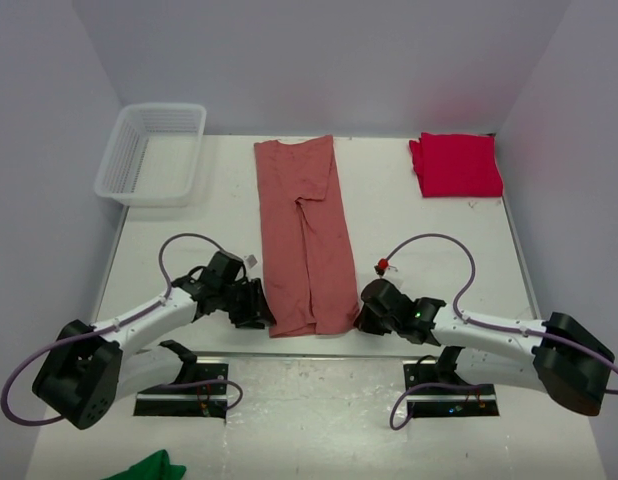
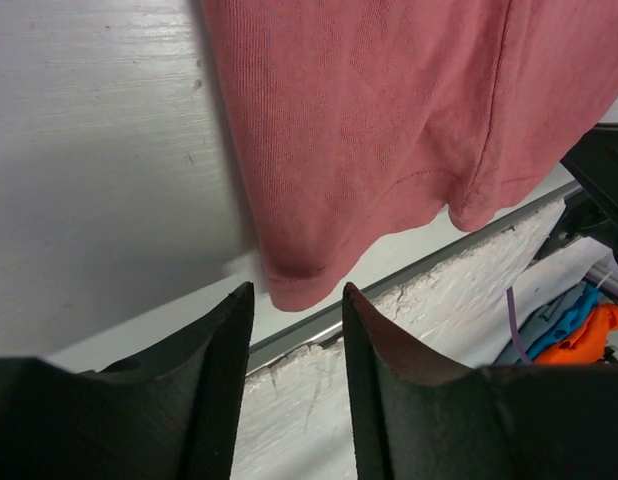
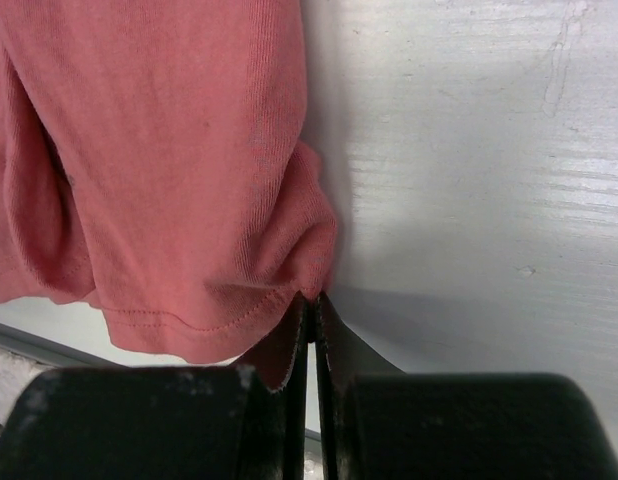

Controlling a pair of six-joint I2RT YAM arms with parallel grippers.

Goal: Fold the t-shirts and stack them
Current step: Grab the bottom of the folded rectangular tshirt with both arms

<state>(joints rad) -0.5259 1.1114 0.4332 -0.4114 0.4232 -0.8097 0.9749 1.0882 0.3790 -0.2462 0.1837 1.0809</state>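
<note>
Closest in the left wrist view, the left jaws stand apart, their dark fingers framing an open gap with nothing pinched in it. Just ahead of the tips is the near-left corner of the salmon shirt. Its rounded hem sits at the mouth of the gap, not inside it as far as can be seen. Past that corner runs the near edge of the tabletop, a metal strip over chipped white.

The right jaws are together, clamped on the salmon shirt's other near corner. In the right wrist view the stitched hem is bunched and drawn down into the slit between the fingers, and the cloth spreads away wrinkled to their left.

From above, the salmon shirt lies as a long narrow strip between the two sets of jaws and runs straight away from them toward the far wall. The crimson shirt lies folded square, well beyond the right jaws and off to their right, apart from the salmon one. A white basket sits well beyond the left jaws, to their left. A green cloth shows on the near side of the left arm — cut off by the picture's edge.
</note>
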